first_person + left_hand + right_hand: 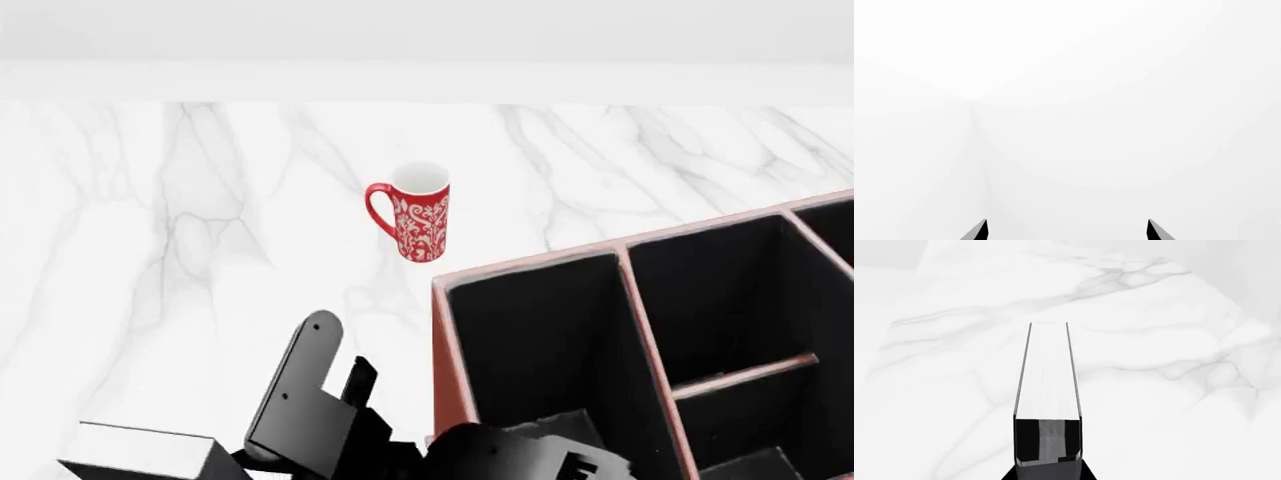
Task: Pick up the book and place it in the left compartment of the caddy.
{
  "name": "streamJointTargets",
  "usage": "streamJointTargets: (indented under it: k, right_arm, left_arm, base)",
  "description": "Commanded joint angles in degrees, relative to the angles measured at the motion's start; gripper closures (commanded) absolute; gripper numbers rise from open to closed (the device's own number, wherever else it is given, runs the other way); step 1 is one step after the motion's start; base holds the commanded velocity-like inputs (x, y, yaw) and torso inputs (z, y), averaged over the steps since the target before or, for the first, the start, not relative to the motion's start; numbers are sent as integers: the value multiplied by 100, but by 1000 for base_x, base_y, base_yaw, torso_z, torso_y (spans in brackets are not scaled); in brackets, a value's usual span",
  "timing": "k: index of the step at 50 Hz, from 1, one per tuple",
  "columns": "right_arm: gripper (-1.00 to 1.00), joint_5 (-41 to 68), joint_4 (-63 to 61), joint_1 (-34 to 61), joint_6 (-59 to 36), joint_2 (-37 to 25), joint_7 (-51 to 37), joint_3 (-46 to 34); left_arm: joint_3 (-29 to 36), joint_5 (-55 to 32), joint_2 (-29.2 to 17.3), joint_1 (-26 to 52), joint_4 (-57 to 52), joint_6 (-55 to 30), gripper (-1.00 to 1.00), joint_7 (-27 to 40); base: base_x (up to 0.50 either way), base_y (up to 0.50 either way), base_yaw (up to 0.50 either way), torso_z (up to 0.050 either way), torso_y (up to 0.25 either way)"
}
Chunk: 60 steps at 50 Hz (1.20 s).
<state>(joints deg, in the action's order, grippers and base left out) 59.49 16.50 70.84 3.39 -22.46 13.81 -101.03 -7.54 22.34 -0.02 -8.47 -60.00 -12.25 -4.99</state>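
My right tool [1047, 440] is clenched on the book [1047, 375]. In the right wrist view the book juts out from between the jaws edge-on: a strip of white page edges between two thin black covers. Only the marble table [1174, 390] lies behind it. I cannot pick the book out in the head view.

My left tool [1067, 232] is released. Its two dark fingertips stand well apart with nothing between them, and plain white surfaces are in front of them.

In the head view the dark bulk of my right arm [514, 455] hangs over the near end of the caddy [531, 266], at the near right. What shows of the left compartment [534, 350] is only black lining. To its right a thin divider sets off the two shorter sections, which are split by a crossbar [745, 375] and also show only lining. The rims are reddish-brown with pale worn edges.

Further off, left of the caddy's far corner and apart from it, the mug [420, 225] stands upright. It is red with a white scroll pattern, its handle points left and its inside is white.
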Motion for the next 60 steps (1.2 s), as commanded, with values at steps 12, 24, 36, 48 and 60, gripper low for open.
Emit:
streamJointTargets:
  k: [12, 24, 36, 48, 60]
  right_arm:
    - [100, 138, -1044, 568, -233, -608, -545, 443]
    - [100, 468, -1382, 793, -317, -923, -771, 703]
    - [100, 837, -1840, 962, -258, -1237, -945, 1014]
    - [100, 1441, -2337, 1130, -142, -1610, -1032, 1426]
    - [100, 1608, -3103, 1311, 67, -2356, -1320, 1773]
  left_arm:
    - [-92, -155, 0, -173, 0, 273, -100, 95]
    - [-80, -180, 0, -174, 0, 315, -100, 103]
    - [-124, -249, 0, -222, 0, 393, -100, 120]
    - [-121, -278, 0, -209, 0, 385, -100, 115]
    - [-126, -321, 0, -191, 0, 354, -100, 116]
  base:
    - [0, 0, 0, 0, 1]
    - [0, 0, 0, 0, 2]
    - [0, 0, 0, 0, 1]
    - [0, 0, 0, 0, 1]
    - [0, 0, 0, 0, 2]
